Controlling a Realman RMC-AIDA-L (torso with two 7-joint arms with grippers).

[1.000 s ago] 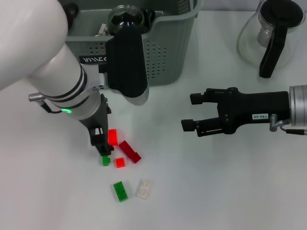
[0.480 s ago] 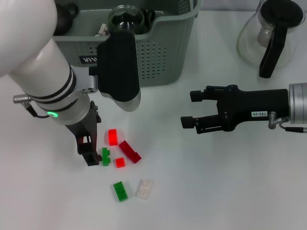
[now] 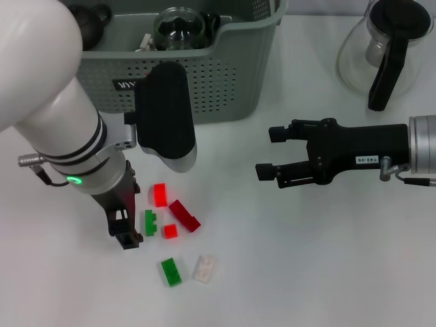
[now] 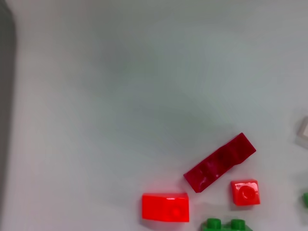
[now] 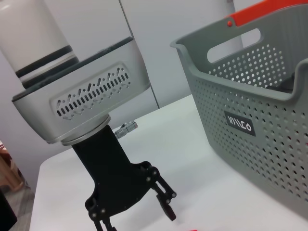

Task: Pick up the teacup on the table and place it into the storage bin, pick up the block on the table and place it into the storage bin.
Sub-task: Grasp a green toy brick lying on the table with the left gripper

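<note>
Several small blocks lie on the white table: a bright red block (image 3: pixel 160 194) (image 4: pixel 165 207), a long dark red block (image 3: pixel 184 215) (image 4: pixel 220 162), a small red block (image 3: pixel 170 231) (image 4: pixel 245 192), a green block (image 3: pixel 172 271) and a clear block (image 3: pixel 204 268). A small green block (image 3: pixel 150 223) (image 4: pixel 224 224) stands on its edge. My left gripper (image 3: pixel 133 228) (image 5: pixel 134 216) is right beside it, open and holding nothing. A clear glass teacup (image 3: pixel 178 27) rests inside the grey-green storage bin (image 3: pixel 225 75) (image 5: pixel 250 96). My right gripper (image 3: pixel 268 154) hovers open to the right of the blocks.
A clear glass pot with a black handle (image 3: pixel 385 48) stands at the back right. The bin fills the back left, with other dark items inside it. Bare white table (image 3: pixel 306 272) stretches along the front and right.
My left gripper has shifted left and toward the table's front, off the bright red block. The small green block still stands on its edge. The right arm has barely moved.
</note>
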